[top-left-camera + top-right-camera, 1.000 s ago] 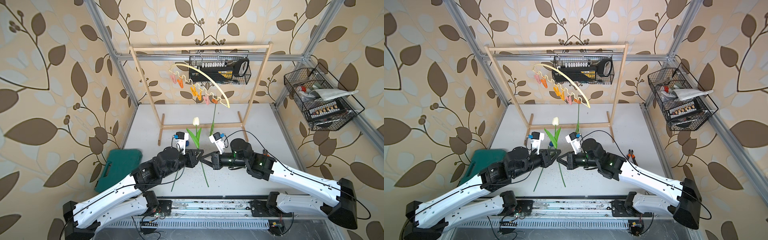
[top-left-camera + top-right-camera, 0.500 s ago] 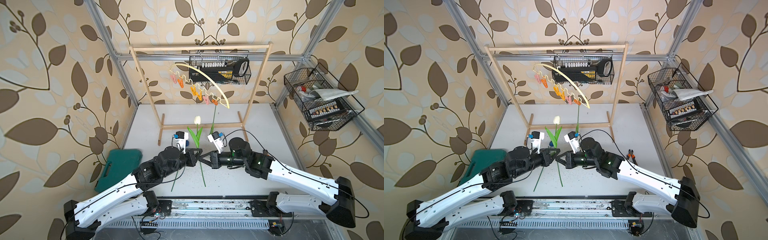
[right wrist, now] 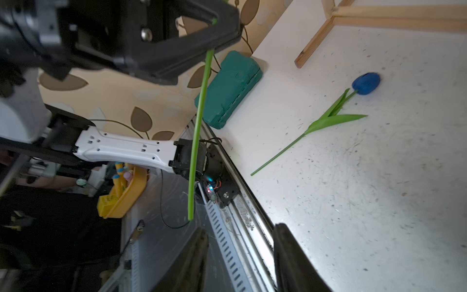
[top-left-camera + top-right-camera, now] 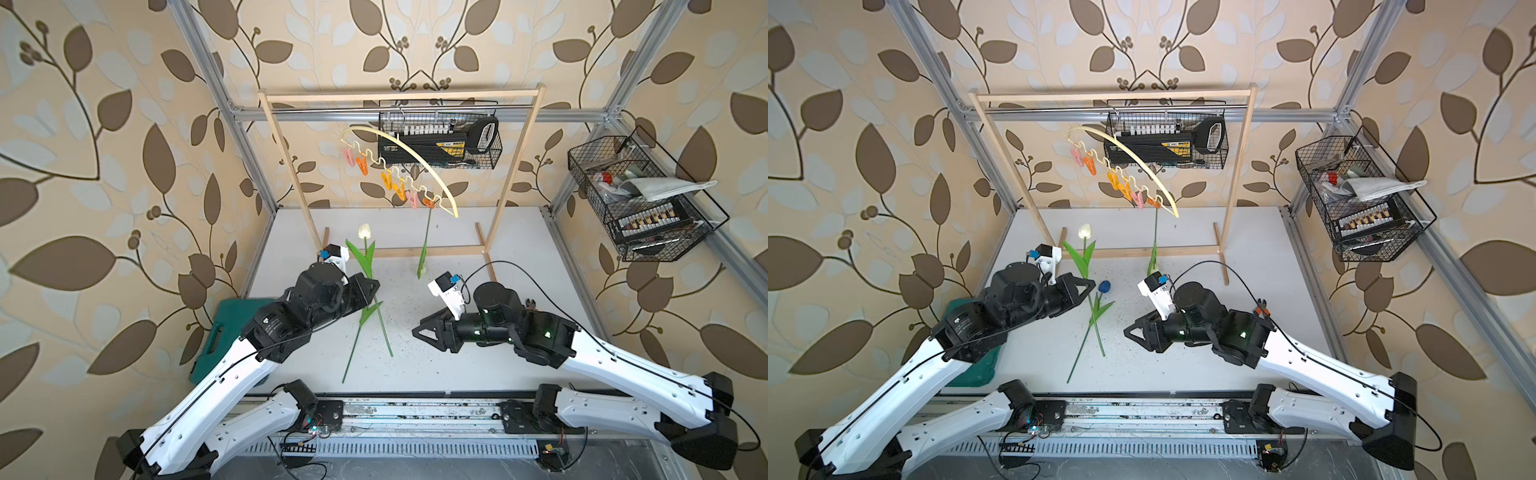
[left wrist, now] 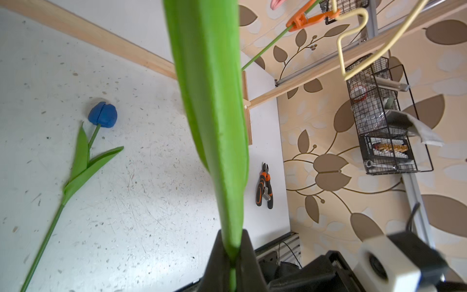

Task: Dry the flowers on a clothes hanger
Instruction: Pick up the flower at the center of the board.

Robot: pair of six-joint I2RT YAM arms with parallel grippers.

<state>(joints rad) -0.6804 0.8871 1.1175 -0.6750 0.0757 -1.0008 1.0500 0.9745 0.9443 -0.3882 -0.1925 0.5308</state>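
The left gripper (image 4: 375, 286) clamps the cream tulip (image 4: 364, 231) mid-stem; the right gripper (image 4: 417, 331), jaws parted, stands apart from it.

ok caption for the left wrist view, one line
Left arm's jaws shut on a leafy tulip stem, blue tulip lying on the table, another stem clipped to the hanger.

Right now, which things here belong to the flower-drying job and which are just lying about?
Job:
- hanger and pins
- rack
- hung tulip
- white tulip, in the shut left gripper
- blue tulip

Lying about:
- green case
- pliers
- side basket
- back basket
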